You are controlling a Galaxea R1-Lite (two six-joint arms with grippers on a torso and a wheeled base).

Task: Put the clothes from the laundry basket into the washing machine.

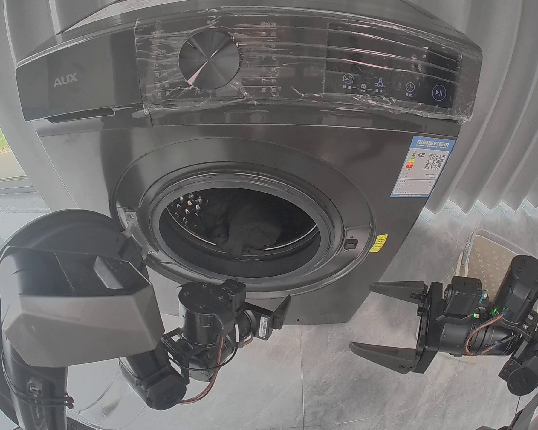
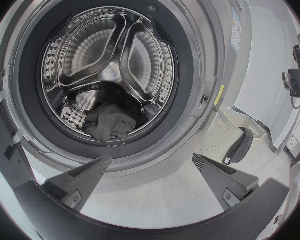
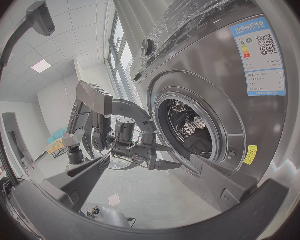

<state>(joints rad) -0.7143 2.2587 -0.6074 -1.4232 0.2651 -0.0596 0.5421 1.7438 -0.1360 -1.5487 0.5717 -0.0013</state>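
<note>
**Washer (image 1: 251,144) with both hands before it, read left to right.**

- **Far left:** the round door (image 1: 54,228) stands swung open at the left of the opening, partly behind the left arm.
- **Left hand (image 2: 151,160):** held low, just in front of and below the drum mouth, pointing towards it. Its two fingers are spread wide and hold nothing.
- **Centre:** the drum (image 2: 100,50) is open to view. A small heap of dark clothes (image 2: 108,122) lies at its lowest part, close to the front rim.
- **Above the opening:** a dial (image 1: 209,58) and control panel sit under crinkled clear film (image 1: 305,55). A blue-headed label (image 1: 423,165) is stuck to the front, up and to the right of the opening.
- **Right hand (image 1: 364,318):** held above the tiled floor (image 1: 317,377), near the washer's lower right front corner and apart from it. Its fingers lie one above the other, point left, are set wide apart, and are empty.
- **Far right:** the pale perforated basket (image 1: 490,258) stands on the floor beside the washer's right side, in front of a curtain (image 1: 508,120). The left wrist view shows a dark item (image 2: 238,149) in the basket against its wall, possibly a garment, though the view is too poor to be sure.
</note>
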